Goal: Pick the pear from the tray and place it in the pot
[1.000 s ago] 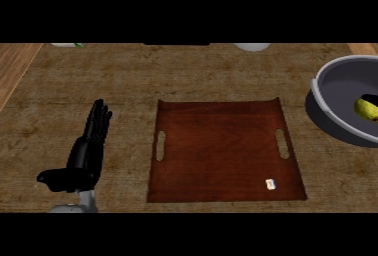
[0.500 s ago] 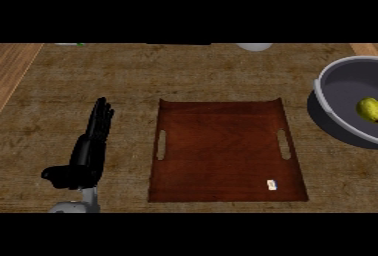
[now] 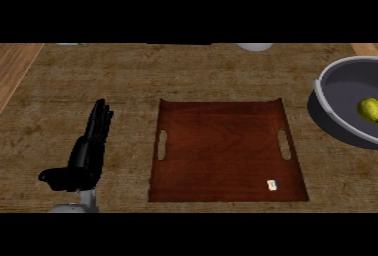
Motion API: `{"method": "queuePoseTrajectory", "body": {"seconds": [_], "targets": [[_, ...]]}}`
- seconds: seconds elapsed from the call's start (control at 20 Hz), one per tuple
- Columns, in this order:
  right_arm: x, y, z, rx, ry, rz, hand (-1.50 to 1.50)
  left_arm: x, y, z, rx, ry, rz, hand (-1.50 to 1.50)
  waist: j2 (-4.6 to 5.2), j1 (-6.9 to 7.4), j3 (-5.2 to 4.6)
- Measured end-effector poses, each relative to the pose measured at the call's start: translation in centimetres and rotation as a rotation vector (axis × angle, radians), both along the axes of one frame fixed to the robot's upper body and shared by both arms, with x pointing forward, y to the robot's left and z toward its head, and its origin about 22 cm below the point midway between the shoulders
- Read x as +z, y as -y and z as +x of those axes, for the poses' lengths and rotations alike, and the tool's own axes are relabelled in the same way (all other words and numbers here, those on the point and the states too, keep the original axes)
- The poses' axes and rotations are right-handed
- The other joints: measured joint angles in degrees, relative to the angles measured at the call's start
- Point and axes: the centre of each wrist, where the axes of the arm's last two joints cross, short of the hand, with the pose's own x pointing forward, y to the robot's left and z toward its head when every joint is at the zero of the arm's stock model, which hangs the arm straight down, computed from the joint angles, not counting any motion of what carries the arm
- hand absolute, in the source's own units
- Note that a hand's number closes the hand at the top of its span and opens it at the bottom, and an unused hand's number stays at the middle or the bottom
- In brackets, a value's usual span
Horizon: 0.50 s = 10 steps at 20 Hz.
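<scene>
A yellow-green pear point(image 3: 368, 109) lies inside the grey pot point(image 3: 332, 117) at the right edge, partly cut off by the frame. The brown wooden tray point(image 3: 221, 150) sits in the middle of the counter with nothing on it but a small white label point(image 3: 272, 185) near its front right corner. My left hand point(image 3: 85, 155) rests left of the tray, open, fingers straight and pointing away from me, holding nothing. My right hand does not show.
A pale round object point(image 3: 255, 46) peeks in at the counter's far edge. A small green item point(image 3: 80, 44) shows at the far left. A lighter wooden strip point(image 3: 15, 70) runs along the left side.
The view has shifted slightly, so the pear now sits a little nearer the right edge. My left hand has barely moved.
</scene>
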Motion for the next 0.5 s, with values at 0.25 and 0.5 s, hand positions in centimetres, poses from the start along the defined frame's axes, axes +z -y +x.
{"method": "queuePoseTrajectory", "body": {"seconds": [0.25,0.5], "targets": [[0.0,1.0,-1.7,-0.047,0.025,0.001,-1.5,0.3,0.3,0.1,0.0,0.009,-0.006,0.0,0.03,0.07,0.04],[0.4,2.3,-3.9,-0.113,0.077,0.019,-1.5,0.4,0.1,-0.2,-0.002,0.005,-0.006,0.0,0.05,0.05,0.13]]}}
